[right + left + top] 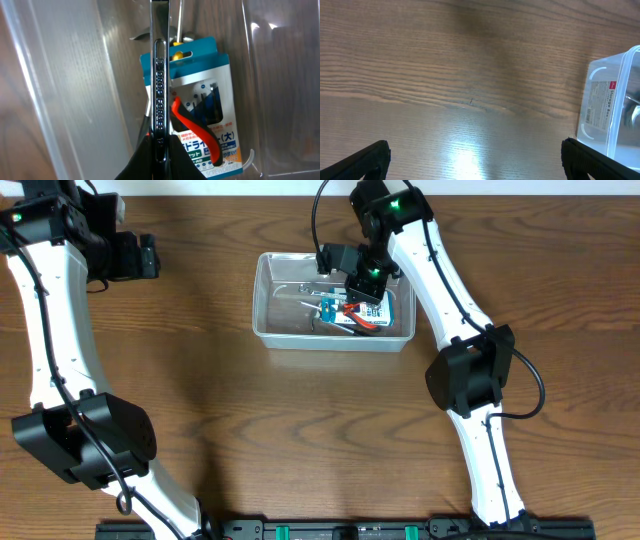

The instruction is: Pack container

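Container (268, 292) holds a blue-white screwdriver pack (202, 95), red-handled tool (192, 129) across it. Right gripper (160, 150) is clamped on a steel wrench (160, 75), its head cut off at 12 o'clock. Left gripper (475, 157) is spread wide.

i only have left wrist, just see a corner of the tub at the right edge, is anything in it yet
observer: yes, the container holds a blue-and-white packet with a red-handled tool across it.
operator: where's the right hand
observer: the right hand is over the container's right half.
operator: holding anything
observer: its fingers are closed on a chrome tool, in front of the packet's left edge.
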Robot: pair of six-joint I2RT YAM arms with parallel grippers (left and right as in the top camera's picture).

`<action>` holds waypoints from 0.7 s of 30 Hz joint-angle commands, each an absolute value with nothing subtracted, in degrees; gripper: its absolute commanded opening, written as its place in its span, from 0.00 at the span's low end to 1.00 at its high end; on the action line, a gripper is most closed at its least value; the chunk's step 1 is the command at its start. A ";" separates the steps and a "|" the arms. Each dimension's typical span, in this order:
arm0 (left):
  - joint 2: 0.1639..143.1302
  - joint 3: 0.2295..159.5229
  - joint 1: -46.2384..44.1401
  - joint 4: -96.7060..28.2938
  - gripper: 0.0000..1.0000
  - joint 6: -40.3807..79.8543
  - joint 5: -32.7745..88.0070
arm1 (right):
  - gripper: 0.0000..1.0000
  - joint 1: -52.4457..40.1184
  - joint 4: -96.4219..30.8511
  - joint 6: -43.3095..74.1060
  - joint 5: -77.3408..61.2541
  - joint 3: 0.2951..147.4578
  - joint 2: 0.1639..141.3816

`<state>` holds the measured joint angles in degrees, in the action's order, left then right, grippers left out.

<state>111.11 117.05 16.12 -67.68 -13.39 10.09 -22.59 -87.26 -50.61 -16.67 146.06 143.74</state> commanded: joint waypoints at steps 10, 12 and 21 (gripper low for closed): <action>110.96 117.10 16.32 -67.88 0.98 -13.69 9.61 | 0.16 -21.10 -86.08 -51.24 -17.37 145.47 143.50; 110.96 117.10 16.32 -67.88 0.98 -13.69 9.61 | 0.16 -20.88 -86.11 -51.24 -17.37 145.47 143.50; 110.96 117.10 16.32 -67.88 0.98 -13.69 9.58 | 0.63 -20.64 -84.51 -47.09 -17.39 145.64 143.33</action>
<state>111.11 117.05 16.12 -67.68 -13.39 10.09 -20.84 -85.08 -49.56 -16.71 145.64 143.74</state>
